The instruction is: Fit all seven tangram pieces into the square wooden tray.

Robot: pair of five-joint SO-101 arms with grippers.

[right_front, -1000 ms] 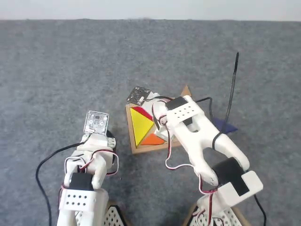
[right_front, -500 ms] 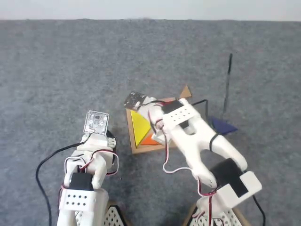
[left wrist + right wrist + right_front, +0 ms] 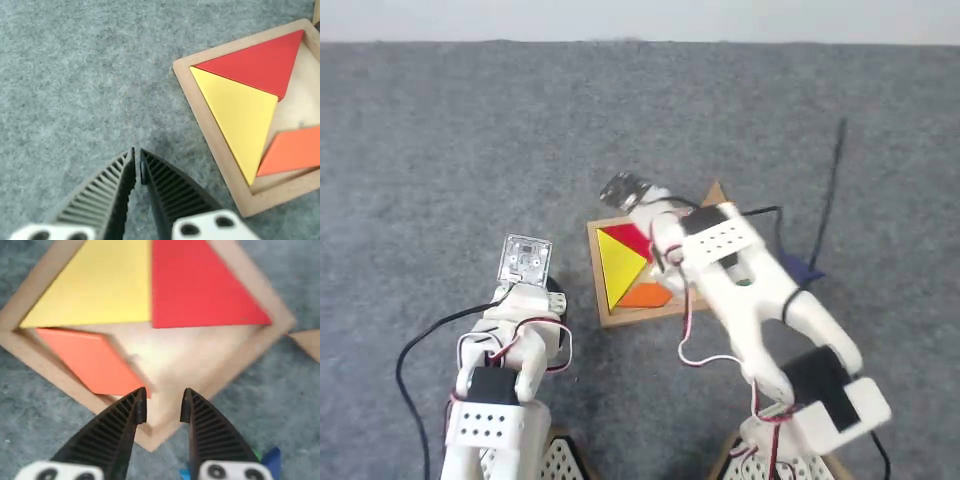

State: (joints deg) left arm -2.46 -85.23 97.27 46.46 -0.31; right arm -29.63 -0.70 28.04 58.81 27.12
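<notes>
The square wooden tray (image 3: 605, 318) lies mid-table and holds a yellow triangle (image 3: 618, 262), a red triangle (image 3: 635, 240) and an orange parallelogram (image 3: 645, 296). My right arm (image 3: 740, 270) stretches over the tray. Its gripper (image 3: 162, 399) hangs open and empty above the bare wood (image 3: 190, 355), just beside the orange parallelogram (image 3: 92, 360). My left gripper (image 3: 137, 152) is shut on nothing, low over the carpet to the left of the tray (image 3: 219, 140). A tan triangle (image 3: 716, 192) and a dark blue piece (image 3: 805, 268) lie outside the tray.
Grey carpet covers the whole table, with open room to the left and far side. Black cables run from the right arm past the blue piece (image 3: 270, 460). The left arm (image 3: 515, 340) stands at the near left.
The right arm dipped low over the tray, then drew up and swung right, uncovering more of the orange parallelogram. The left arm has kept still.
</notes>
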